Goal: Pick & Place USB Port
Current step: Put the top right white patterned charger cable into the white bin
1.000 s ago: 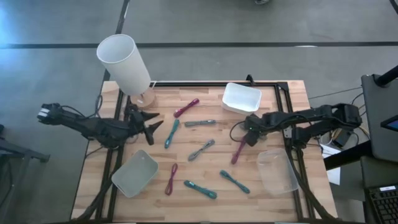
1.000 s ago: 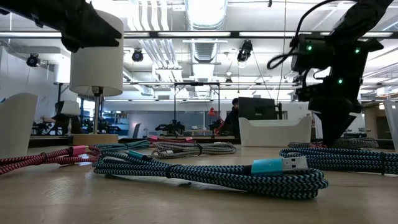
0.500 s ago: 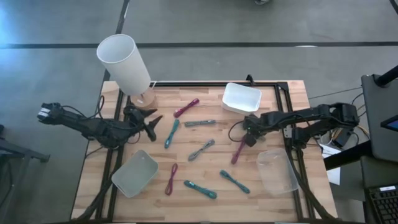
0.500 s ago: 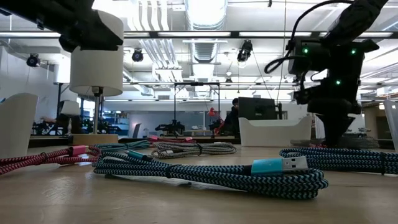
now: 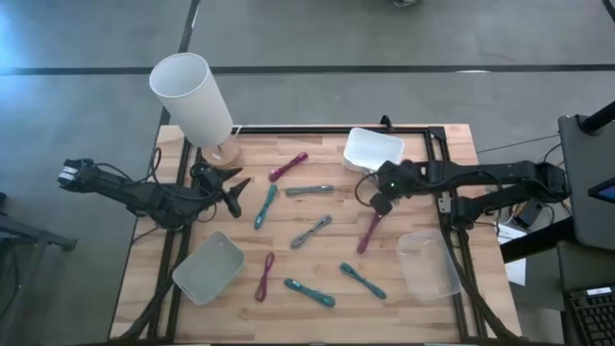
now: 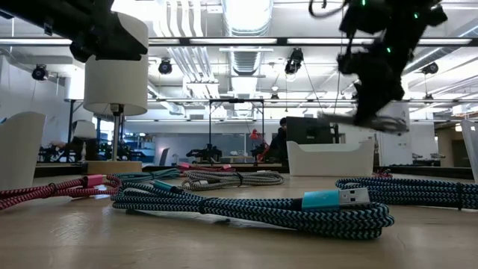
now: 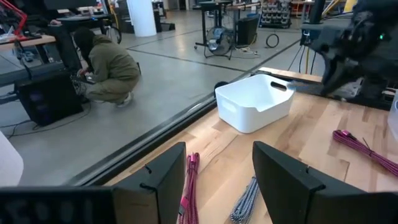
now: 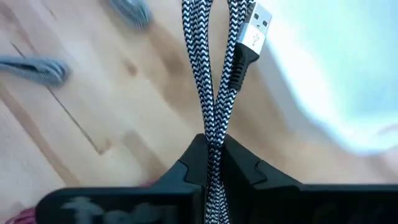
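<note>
Right wrist view shows the right claw [image 8: 214, 163] now pinching a black-and-white cable [image 8: 208, 68], lifted off the bench [image 5: 413, 317] since a second ago; placing comes next. Farther off, the left claw [image 5: 233, 188] waits spread near the lamp [image 5: 190, 94].

Braided cloth cable [image 8: 214, 93] with metal plug, over a pale wooden table [image 8: 81, 93].

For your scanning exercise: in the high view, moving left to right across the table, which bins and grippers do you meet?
Left gripper → grey bin → white bin → right gripper → clear bin.
</note>
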